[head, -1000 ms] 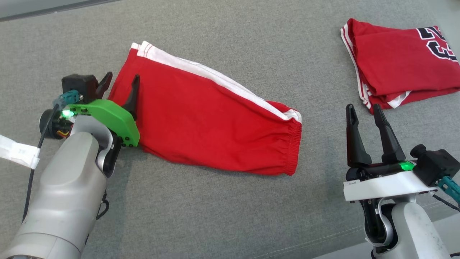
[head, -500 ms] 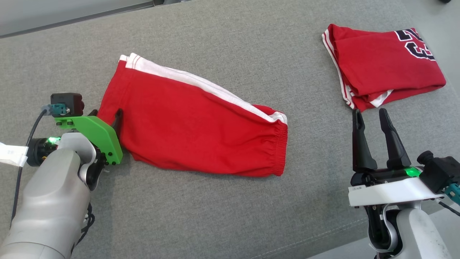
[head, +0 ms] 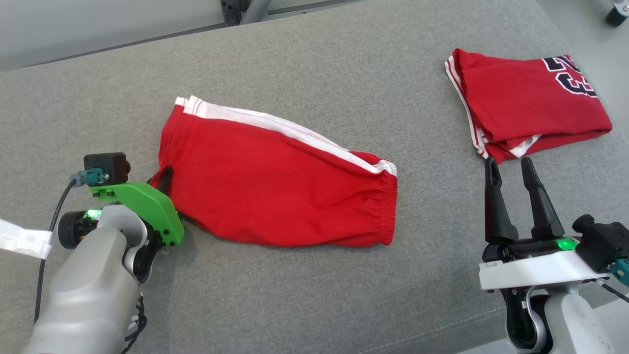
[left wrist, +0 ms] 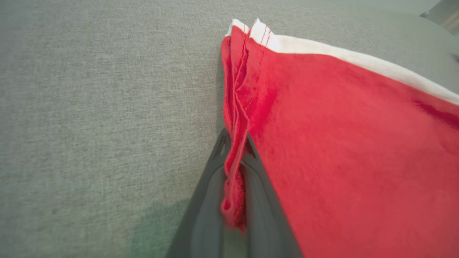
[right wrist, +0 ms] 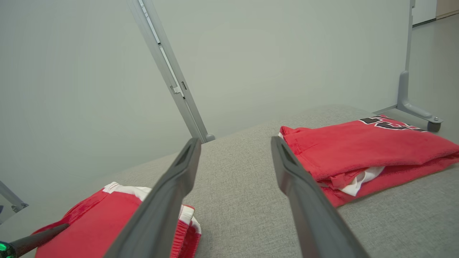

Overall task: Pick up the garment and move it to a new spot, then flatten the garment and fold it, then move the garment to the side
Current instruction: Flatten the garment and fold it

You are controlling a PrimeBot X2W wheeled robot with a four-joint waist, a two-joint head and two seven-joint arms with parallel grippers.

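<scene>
Your left pincer (head: 164,178) is clamped tight on the near hem corner of the red shorts (head: 280,187). In the left wrist view the hem is gathered into a ridge pinched between the two fingers (left wrist: 263,200); you cannot tell whether every layer is caught. The shorts lie flat on the grey tabletop (head: 314,64), doubled leg on leg, with the white stripe along their far edge and the waistband at the end away from that pincer. A corner hold like this likely serves to lift or drag the cloth without crumpling its middle.

Your right pincer (head: 508,164) stands wide open and empty, off the waistband end of the shorts and apart from them. It looks parked there to take a waistband corner, so the garment can travel stretched between two holds.

A folded red jersey (head: 526,103) with black numerals lies well past the waistband end, on the far right of the shorts, close to the right fingertips. Reaching forward could snag it, and it takes up that side. Nothing lies between the waistband and the right pincer.
</scene>
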